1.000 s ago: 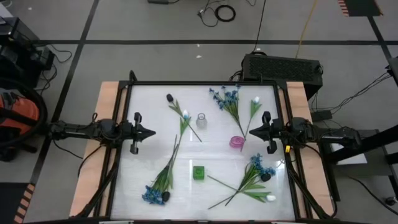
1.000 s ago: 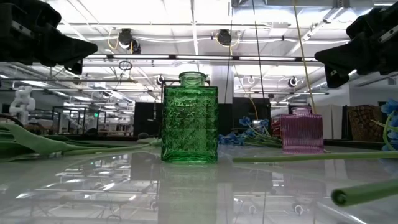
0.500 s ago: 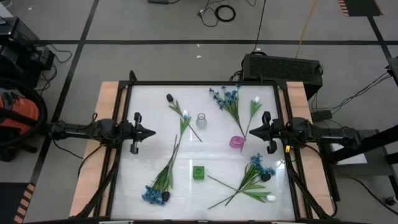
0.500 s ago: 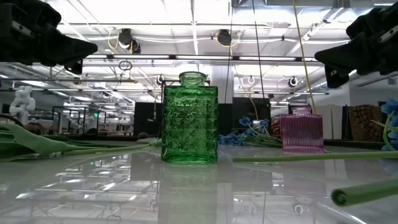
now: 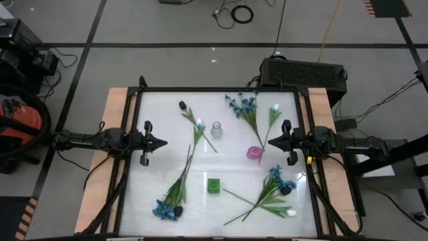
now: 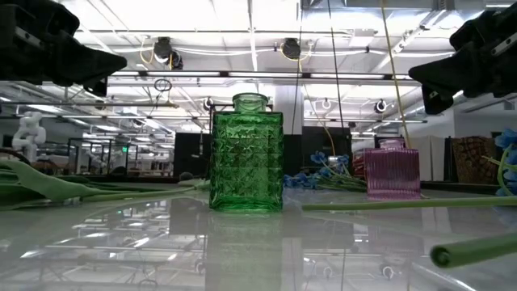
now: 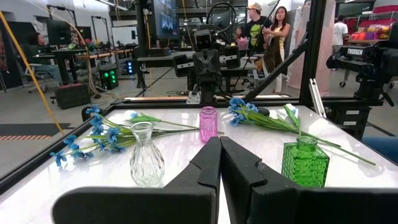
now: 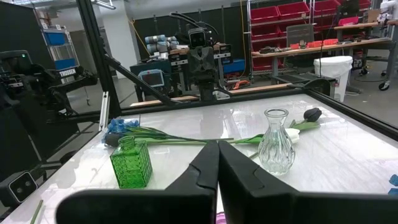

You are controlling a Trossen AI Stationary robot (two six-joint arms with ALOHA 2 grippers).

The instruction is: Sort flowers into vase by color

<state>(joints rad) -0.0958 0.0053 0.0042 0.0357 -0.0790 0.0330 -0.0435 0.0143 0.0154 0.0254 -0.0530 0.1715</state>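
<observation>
Now left gripper clenched, empty; right gripper clenched, empty; flowers, vases between them, untouched.

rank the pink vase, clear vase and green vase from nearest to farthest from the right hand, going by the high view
From the right hand, shut at the table's right edge:
1. Pink vase: just beside the hand's tip, toward the table's middle.
2. Clear vase: farther in, near the middle, toward the far edge.
3. Green vase: farthest, near the middle, toward the near edge.
</observation>
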